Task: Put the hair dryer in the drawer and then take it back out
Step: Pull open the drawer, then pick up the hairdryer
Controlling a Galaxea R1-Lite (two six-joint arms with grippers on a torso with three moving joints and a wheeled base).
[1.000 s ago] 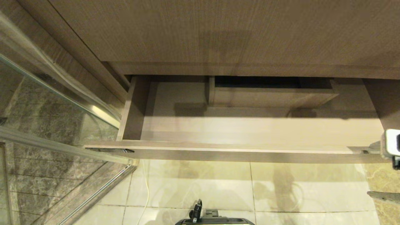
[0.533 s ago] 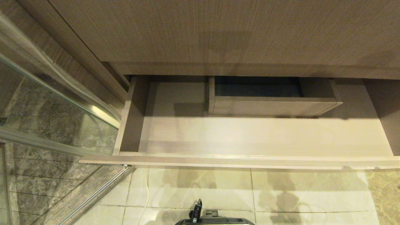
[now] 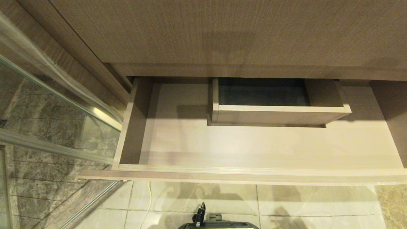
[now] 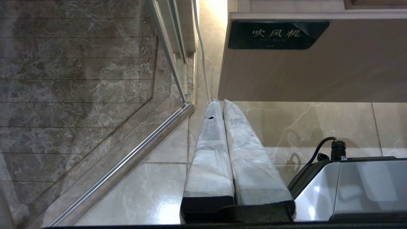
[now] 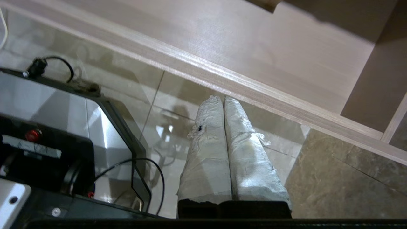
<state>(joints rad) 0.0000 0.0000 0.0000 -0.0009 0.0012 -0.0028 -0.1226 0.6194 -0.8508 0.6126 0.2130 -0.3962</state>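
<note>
Wood-grain drawer (image 3: 254,149) stands pulled out over glossy floor tiles (image 3: 286,200) beside your glass shower door (image 3: 47,105); its dark label (image 4: 276,34) reads "吹风机". Both claws, left (image 4: 222,105) and right (image 5: 222,100), are pressed together, holding nothing. You see no hair dryer.

Floor: we see glossy cream floor tiles (image 3: 286,200).
Left side: we see a glass shower door (image 3: 47,105) with a metal frame (image 4: 127,159).
Cord: a white cable (image 3: 148,203) hangs nearby.
</note>
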